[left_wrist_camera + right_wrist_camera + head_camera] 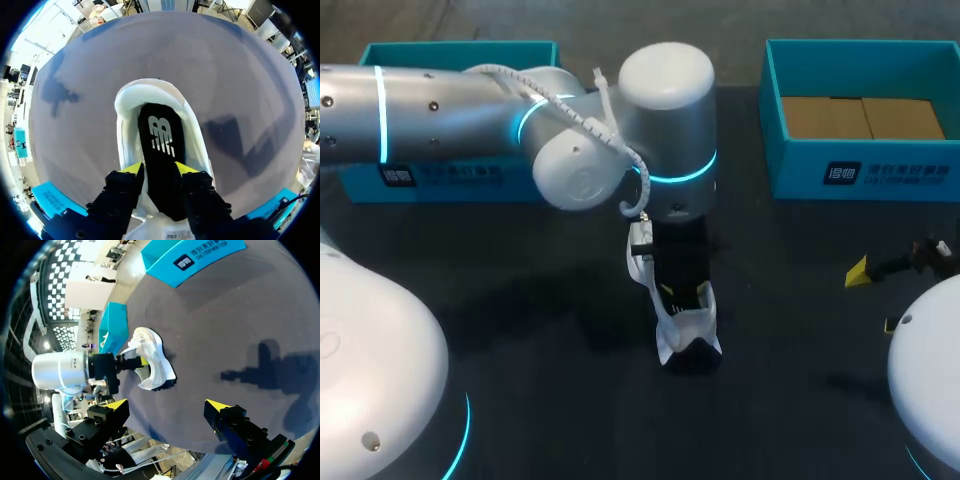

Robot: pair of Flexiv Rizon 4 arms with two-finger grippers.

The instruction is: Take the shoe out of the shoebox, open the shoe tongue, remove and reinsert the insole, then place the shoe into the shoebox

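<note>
Head view: L arm (470, 110) comes in from the left to mid-frame. The L gripper (682, 292) is down in the white shoe (688, 330), which sits lower centre on the table (520, 300), outside the teal shoebox (860, 165) at upper right.

L wrist view: the L gripper (159, 170) is partly open around the black insole (160, 140) inside the shoe (150, 97), w/ a tip on each edge.

R wrist view: R gripper (167, 405) fingers are wide apart, w/ nothing between. The shoe (156, 357) is well ahead of it, w/ the L gripper (131, 362) at its opening.

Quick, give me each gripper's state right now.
Left gripper: partly open around the black insole inside the white shoe.
Right gripper: open, holding nothing.
</note>
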